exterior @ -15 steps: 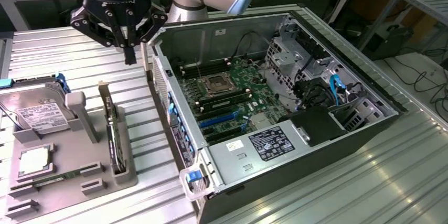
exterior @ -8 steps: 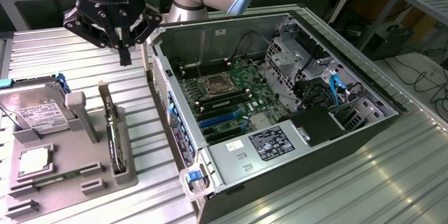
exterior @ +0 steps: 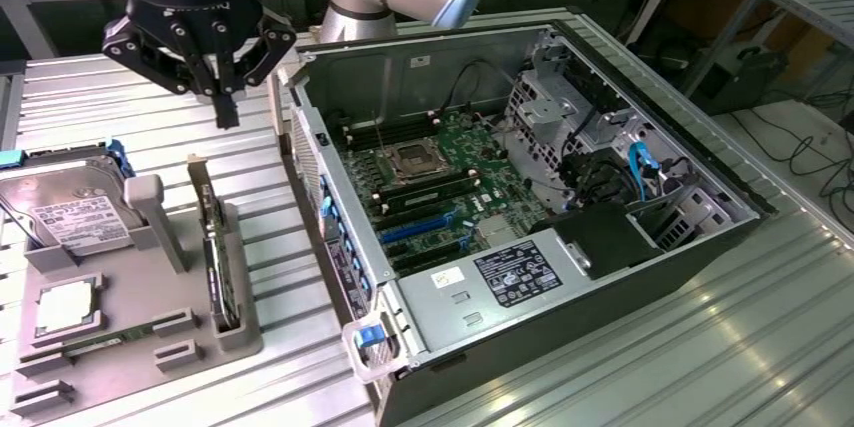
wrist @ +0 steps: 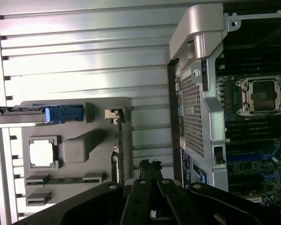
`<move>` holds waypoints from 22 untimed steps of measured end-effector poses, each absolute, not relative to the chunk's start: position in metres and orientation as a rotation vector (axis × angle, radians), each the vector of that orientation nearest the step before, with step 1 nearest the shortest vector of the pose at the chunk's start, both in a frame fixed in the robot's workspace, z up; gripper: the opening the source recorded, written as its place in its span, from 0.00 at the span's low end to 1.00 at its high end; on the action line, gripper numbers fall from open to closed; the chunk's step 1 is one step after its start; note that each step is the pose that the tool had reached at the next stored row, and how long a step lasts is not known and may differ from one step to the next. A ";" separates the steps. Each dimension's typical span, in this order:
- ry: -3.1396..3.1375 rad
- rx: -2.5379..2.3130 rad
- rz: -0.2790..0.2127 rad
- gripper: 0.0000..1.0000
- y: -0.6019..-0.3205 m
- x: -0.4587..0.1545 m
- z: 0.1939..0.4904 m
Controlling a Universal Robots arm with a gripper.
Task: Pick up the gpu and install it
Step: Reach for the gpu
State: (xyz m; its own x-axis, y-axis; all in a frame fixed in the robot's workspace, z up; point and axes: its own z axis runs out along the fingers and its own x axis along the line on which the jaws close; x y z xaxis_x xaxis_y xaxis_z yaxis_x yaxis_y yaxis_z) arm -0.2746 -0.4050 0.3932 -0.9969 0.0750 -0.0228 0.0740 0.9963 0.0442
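Exterior view: mounted high and off to one side, tilted steeply down, mid-range. It takes in the fingers (exterior: 227, 107), slatted tabletop (exterior: 134, 117), grey parts tray (exterior: 134, 277) and open computer case (exterior: 400, 77).

Wrist view: looks straight down past the fingers, from well above.

Shared: tray below the fingers, case wall beside them.

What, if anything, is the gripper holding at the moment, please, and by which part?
Nothing is held. The gripper is shut and empty, up in the air, while the gpu stands on edge in the grey holder, untouched.

The pincer (exterior: 224, 107) is black, the gpu (wrist: 120, 154) green, the tray (exterior: 180, 292) grey, the motherboard (exterior: 454, 167) green.
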 end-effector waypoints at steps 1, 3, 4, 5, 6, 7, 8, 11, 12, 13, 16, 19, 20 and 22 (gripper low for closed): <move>3.114 0.116 0.068 0.11 -0.405 -0.276 0.393; 3.114 0.116 0.068 0.11 -0.406 -0.280 0.393; 3.114 0.115 0.068 0.11 -0.406 -0.282 0.393; 3.114 0.115 0.068 0.11 -0.407 -0.284 0.393; 3.114 0.115 0.068 0.11 -0.407 -0.286 0.393; 3.114 0.115 0.068 0.11 -0.407 -0.287 0.393; 3.114 0.115 0.068 0.11 -0.407 -0.289 0.393; 3.114 0.114 0.068 0.11 -0.408 -0.293 0.393; 3.114 0.114 0.068 0.11 -0.408 -0.295 0.393; 3.114 0.114 0.068 0.11 -0.408 -0.296 0.393; 3.114 0.113 0.068 0.11 -0.408 -0.301 0.393; 3.114 0.113 0.068 0.11 -0.409 -0.307 0.393; 3.114 0.113 0.068 0.11 -0.409 -0.309 0.393; 3.114 0.112 0.068 0.11 -0.409 -0.311 0.393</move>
